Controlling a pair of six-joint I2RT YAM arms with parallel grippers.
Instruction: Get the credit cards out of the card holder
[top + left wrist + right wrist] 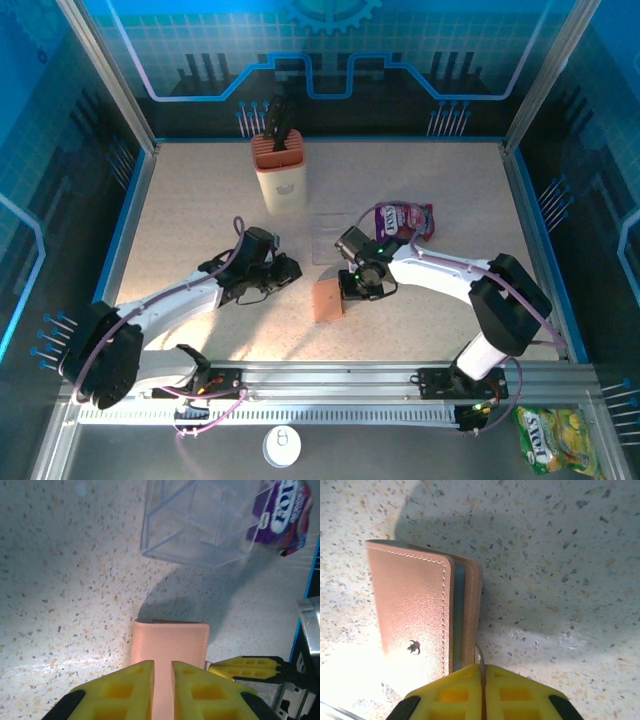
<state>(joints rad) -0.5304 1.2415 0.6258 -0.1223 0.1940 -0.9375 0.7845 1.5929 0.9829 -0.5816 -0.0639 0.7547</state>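
The brown card holder [327, 298] lies folded flat at the table's middle, with grey-blue pockets [458, 605] showing between its covers. My right gripper [483, 667] is at its right side, shut on the holder's thin brown closing strap. This gripper's yellow fingers [245, 667] also show beside the card holder [170, 642] in the left wrist view. My left gripper [162, 666] hangs just left of the holder [410, 605], jaws a narrow gap apart with nothing between them.
A clear plastic box [200, 525] lies behind the holder, with a purple snack packet [405, 218] to its right. A tan knife block [279, 175] stands at the back. A yellow packet [550, 440] lies beyond the front rail.
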